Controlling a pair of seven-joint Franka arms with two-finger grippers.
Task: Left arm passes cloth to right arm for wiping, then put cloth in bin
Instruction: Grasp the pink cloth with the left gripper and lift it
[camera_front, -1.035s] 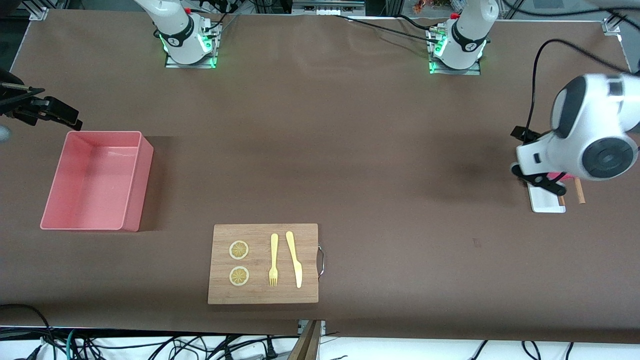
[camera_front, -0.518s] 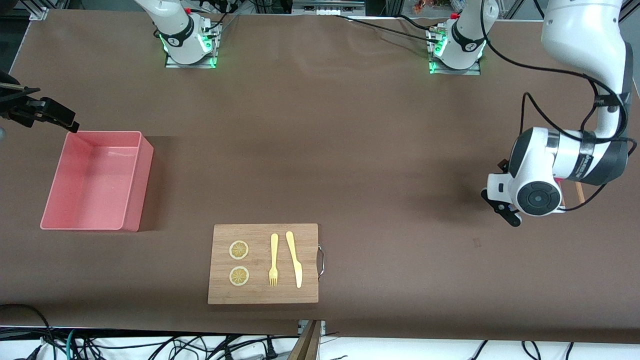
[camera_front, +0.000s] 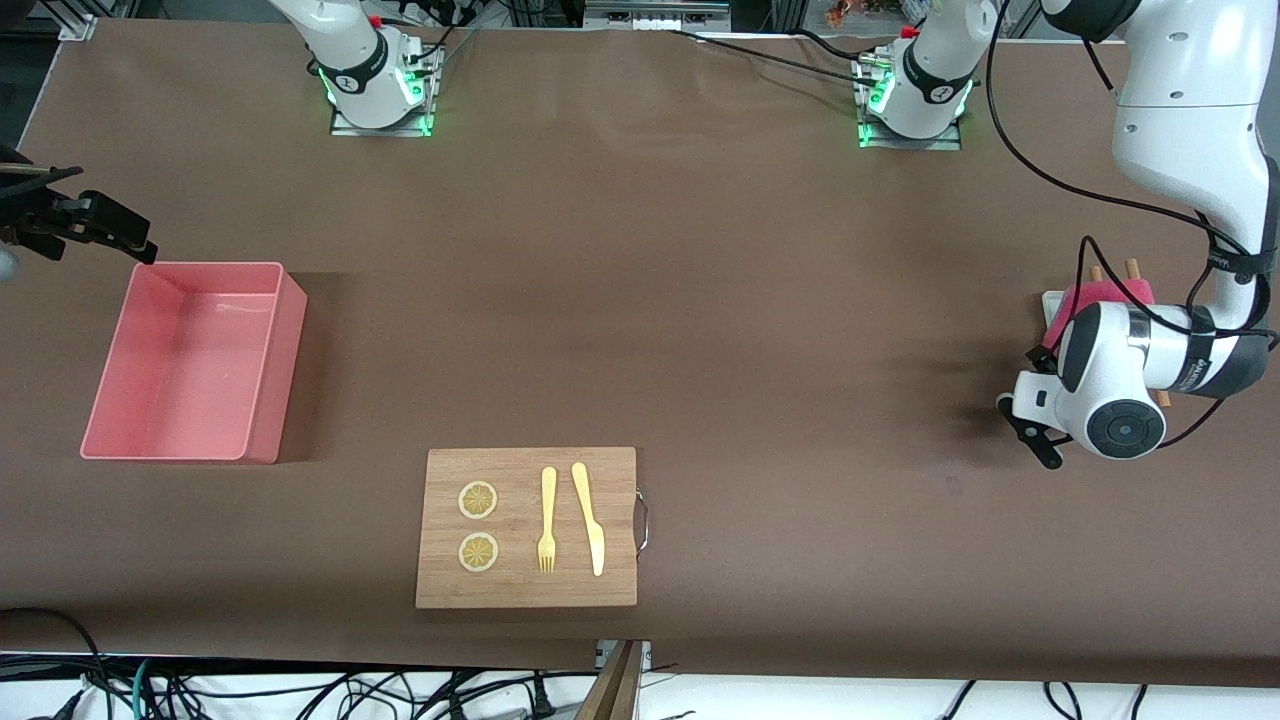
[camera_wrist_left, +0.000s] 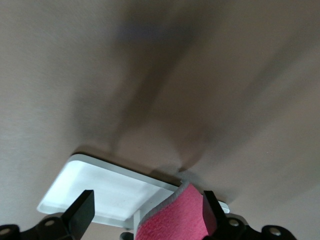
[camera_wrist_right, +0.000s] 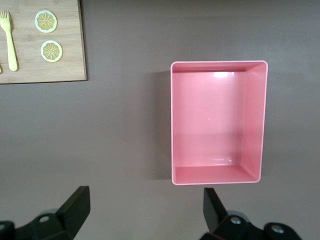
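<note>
Barely begun: left gripper (camera_wrist_left: 145, 215), jaws open, straddles the cloth (camera_wrist_left: 175, 217) at the desk's edge; right gripper (camera_wrist_right: 142, 210) waits open, bin (camera_front: 120, 440) empty.

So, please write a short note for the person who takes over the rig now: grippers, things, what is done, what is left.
Left gripper: open, fingers on either side of the cloth on the white tray at the left arm's end; not gripped yet.
Right gripper: open, empty, waiting up in the air beside the bin.
Bin: empty, at the right arm's end.
Done: approach to the cloth.
Left: grasp, handover, wiping, cloth into bin.
</note>
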